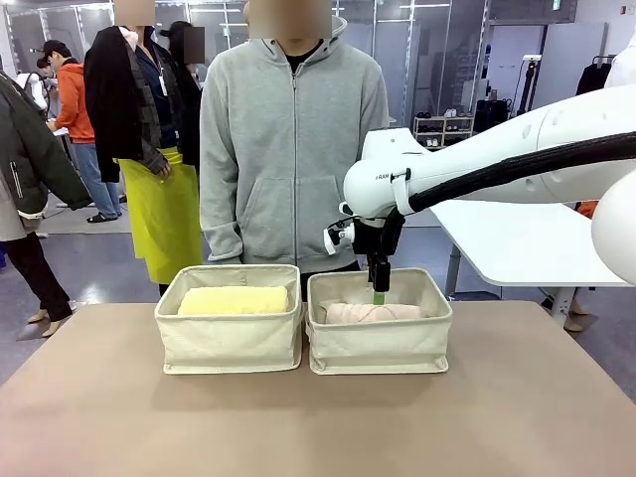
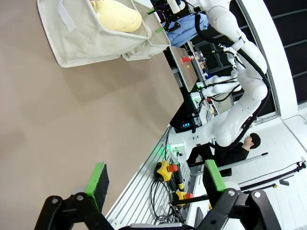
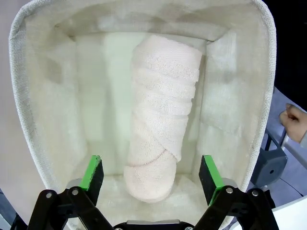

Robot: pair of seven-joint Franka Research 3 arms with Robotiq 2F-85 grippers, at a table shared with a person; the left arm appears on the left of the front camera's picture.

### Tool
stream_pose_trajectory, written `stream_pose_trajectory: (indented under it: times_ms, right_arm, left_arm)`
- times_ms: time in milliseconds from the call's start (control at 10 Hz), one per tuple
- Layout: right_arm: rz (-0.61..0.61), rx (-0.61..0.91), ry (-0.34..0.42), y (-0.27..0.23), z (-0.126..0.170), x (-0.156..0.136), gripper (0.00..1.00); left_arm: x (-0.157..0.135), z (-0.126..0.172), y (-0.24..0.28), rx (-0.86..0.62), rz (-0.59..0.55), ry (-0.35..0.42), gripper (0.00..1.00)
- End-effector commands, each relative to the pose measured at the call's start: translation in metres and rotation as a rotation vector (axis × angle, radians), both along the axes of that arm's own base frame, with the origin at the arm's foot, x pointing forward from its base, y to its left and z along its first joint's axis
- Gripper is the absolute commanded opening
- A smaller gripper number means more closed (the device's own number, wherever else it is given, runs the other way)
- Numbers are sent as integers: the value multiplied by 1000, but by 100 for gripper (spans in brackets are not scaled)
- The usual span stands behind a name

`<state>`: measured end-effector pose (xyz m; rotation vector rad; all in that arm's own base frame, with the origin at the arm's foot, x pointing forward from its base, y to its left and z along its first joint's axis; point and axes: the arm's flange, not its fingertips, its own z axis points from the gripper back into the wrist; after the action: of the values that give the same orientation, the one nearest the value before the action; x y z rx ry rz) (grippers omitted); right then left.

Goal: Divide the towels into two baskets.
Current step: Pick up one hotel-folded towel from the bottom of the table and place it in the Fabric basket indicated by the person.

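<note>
Two cream canvas baskets stand side by side mid-table. The left basket holds a yellow rolled towel; the left wrist view catches that basket and yellow towel too. In the right basket lies a pale pink rolled towel. My right gripper hangs open just above it, pointing down into the basket. From the right wrist, the pink towel lies loose along the basket floor between the spread fingers of the gripper. My left gripper is open over bare table with nothing in it.
A person in a grey hoodie stands close behind the baskets at the far table edge. The brown tabletop stretches out in front of the baskets. Other people stand at the back left, and a white table is at the right.
</note>
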<state>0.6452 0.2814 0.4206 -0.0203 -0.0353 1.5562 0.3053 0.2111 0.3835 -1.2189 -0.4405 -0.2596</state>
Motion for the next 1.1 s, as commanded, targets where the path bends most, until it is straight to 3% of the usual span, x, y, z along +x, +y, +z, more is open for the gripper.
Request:
stream_pose_trajectory:
  times_ms: [0,800,1000]
  right_arm:
    - [1,2,-3,1,0,0,100]
    - [0,0,0,0,0,0,100]
    - [-51,84,55,-18,3,-13,100]
  left_arm:
    - [-3,4,1,-13,4,3,100]
    - [-3,4,1,-13,4,3,100]
    - [-3,4,1,-13,4,3,100]
